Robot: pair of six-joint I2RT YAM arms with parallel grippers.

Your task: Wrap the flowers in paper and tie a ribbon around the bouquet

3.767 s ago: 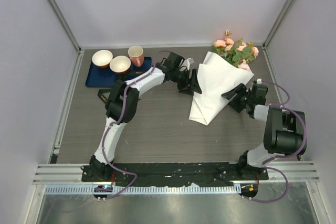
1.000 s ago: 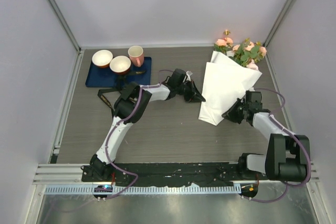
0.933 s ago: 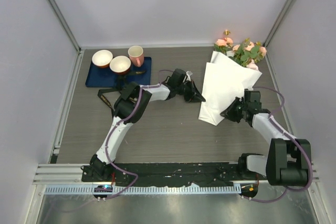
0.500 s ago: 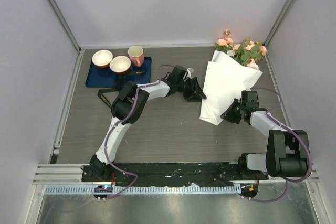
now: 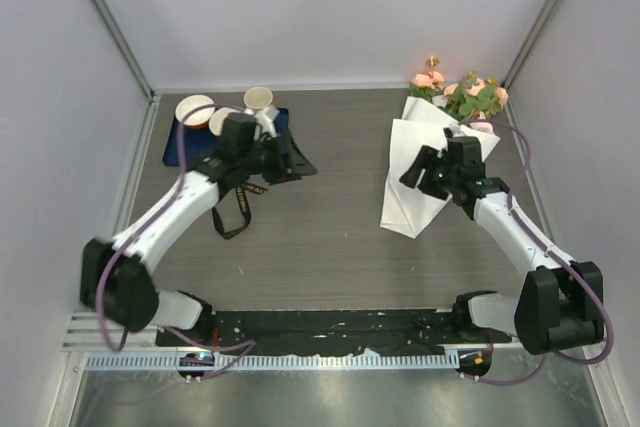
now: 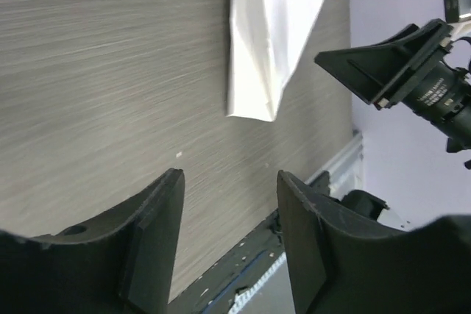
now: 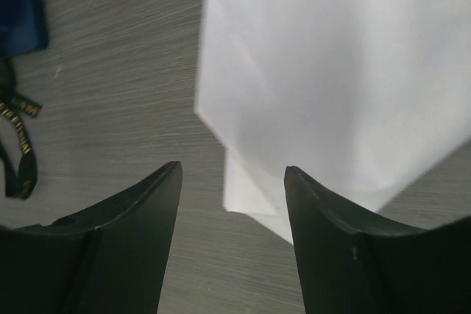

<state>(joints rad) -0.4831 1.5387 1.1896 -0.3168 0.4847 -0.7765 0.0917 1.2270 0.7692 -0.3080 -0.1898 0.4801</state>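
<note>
Grey wood-grain worktop (image 5: 320, 247) carries all items. Nearest, left of centre, a black ribbon (image 5: 232, 211) with gold lettering lies loose in a loop; neither arm holds it. Right of centre lies the white paper (image 5: 412, 197), folded into a cone around the stems, narrow end nearest.

Over the middle of the cone is the right pincer (image 5: 418, 175), fingers parted with nothing between them. Its wrist view shows paper below the gap; whether the tips touch the sheet cannot be told.

Well apart from the cone, the left pincer (image 5: 298, 168) sits at the near right corner of a dark blue mat (image 5: 180, 145). Its fingers are parted and empty, with bare worktop visible between them in its wrist view.

On the mat stand two bowls (image 5: 194, 109) and a cup (image 5: 258, 99).

Far right: pink flowers (image 5: 462, 95) with green leaves protrude from the cone's wide end.
</note>
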